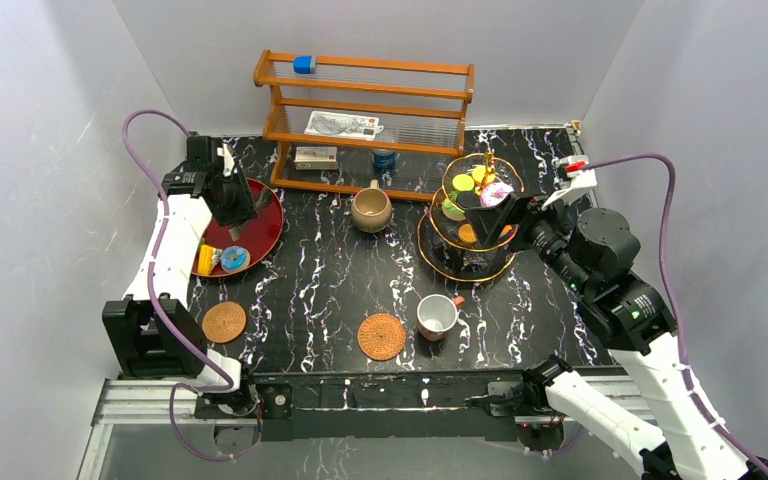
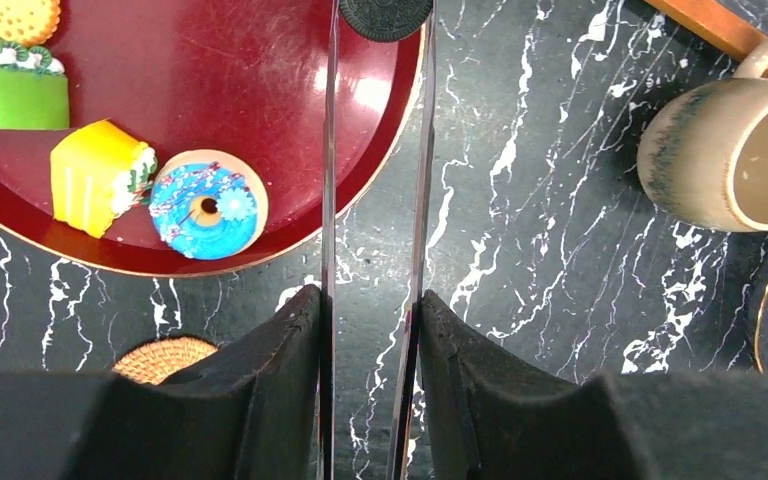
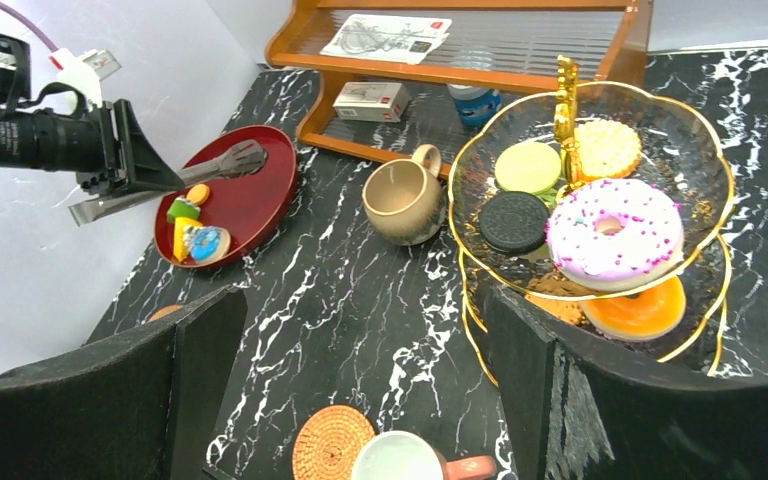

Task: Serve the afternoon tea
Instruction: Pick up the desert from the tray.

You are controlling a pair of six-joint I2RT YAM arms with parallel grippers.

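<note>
We log the gold-rimmed stand (image 3: 680, 120) upright right of centre, carrying a pink donut (image 3: 615, 232) and dark cookie (image 3: 513, 221). Tan mug (image 1: 370, 209) upright mid-frame; white cup (image 1: 437, 316) just right of one coaster (image 1: 381, 336), other coaster (image 1: 224, 322) lower left.

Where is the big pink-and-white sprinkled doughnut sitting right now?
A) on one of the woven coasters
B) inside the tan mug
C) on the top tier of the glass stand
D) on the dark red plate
C: the right wrist view shows the pink doughnut lying on the upper tier of the glass stand, next to a black sandwich cookie.
</note>
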